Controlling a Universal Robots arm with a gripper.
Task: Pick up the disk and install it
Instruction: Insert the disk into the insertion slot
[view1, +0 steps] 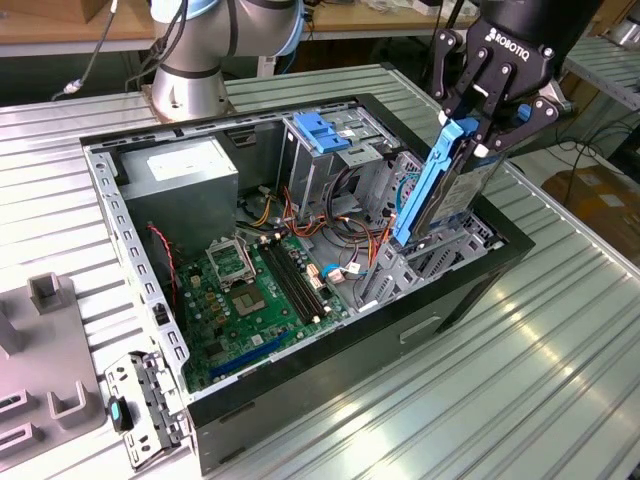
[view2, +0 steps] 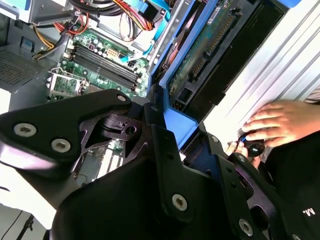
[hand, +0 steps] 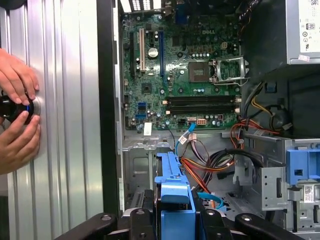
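Observation:
The disk (view1: 468, 188) is a dark metal drive with blue rails. It stands nearly upright and tilted, at the exterior view's right end of the open computer case (view1: 470, 290). My gripper (view1: 488, 128) is shut on its upper end. The disk's lower end sits at the metal drive bay (view1: 430, 262) in that corner of the case. In the second wrist view, the disk's green circuit-board side (view2: 210, 40) runs away from my black fingers (view2: 156, 127). In the first wrist view, its blue rail (hand: 172, 187) rises between the fingers over the bay.
Inside the case lie the green motherboard (view1: 255, 295), a grey power supply (view1: 185, 168), a drive cage with a blue handle (view1: 325, 135) and loose coloured cables (view1: 350, 262). A person's hands (hand: 17, 115) work a small knob on the ribbed table (view1: 520, 380) beside the case. Grey fixtures (view1: 50, 350) sit at the exterior view's left.

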